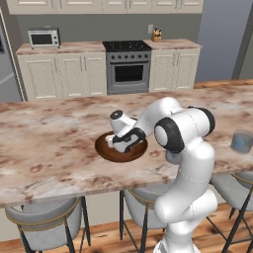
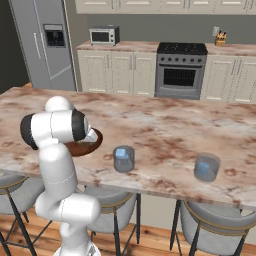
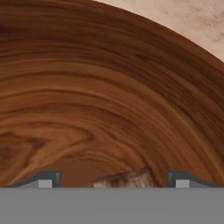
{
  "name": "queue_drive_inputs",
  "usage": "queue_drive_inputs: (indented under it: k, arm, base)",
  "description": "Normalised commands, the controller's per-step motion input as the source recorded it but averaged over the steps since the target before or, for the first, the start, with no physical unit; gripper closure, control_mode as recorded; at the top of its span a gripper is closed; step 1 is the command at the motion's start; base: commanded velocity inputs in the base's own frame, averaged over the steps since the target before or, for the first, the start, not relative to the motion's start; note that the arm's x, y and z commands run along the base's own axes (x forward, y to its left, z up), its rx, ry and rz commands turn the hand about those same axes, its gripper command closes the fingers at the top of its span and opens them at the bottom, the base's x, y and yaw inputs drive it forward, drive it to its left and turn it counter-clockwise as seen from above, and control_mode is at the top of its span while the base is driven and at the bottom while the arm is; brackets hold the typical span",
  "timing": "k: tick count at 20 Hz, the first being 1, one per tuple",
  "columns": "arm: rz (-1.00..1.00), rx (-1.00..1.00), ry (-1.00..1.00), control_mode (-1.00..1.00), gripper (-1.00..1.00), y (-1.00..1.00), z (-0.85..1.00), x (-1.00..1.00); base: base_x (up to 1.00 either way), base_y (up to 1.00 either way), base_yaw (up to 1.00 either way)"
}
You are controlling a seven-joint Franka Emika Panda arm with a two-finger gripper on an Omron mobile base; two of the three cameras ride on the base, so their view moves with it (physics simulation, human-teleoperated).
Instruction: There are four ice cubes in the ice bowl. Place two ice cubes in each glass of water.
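Right base view: two glasses [image 2: 123, 159] [image 2: 207, 167] by the tabletop's [image 2: 165, 130] near edge, one bowl [image 2: 93, 142]; end effector [image 3: 113, 180] spread open inside it.

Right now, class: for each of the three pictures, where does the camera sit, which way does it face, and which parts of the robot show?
Left base view: behind the arm's left, facing forward and down at the bowl; arm lower right.
Right base view: behind its right, over the nearer glass and farther glass; arm lower left.
Hand view: on the hand, looking into the bowl; fingers at the bottom.
Both base views share the counter, bowl and stove.
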Motion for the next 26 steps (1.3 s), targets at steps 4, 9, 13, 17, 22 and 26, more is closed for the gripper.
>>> queue_drive_inputs:
  k: [4,9,13,17,22,26]
  arm:
    - [0.00,0.00,0.00,-1.00,1.00,0.00,-0.03,0.00]
    - [0.00,0.00,0.00,-1.00,1.00,0.00,0.00,0.00]
    - [0.00,0.00,0.00,-1.00,1.00,0.00,0.00,0.00]
    - [0.00,0.01,-0.09,-1.00,1.00,0.00,0.62,-0.04]
    - [0.00,0.03,-0.21,-1.00,1.00,-0.07,1.00,-0.30]
    - [0.00,0.09,-0.23,-1.00,1.00,-0.53,0.99,-0.64]
  base:
    - [0.00,0.00,0.00]
    - [0.00,0.00,0.00]
    - [0.00,0.00,0.00]
    - [0.00,0.00,0.00]
    - [0.00,0.00,0.00]
    - [0.00,0.00,0.00]
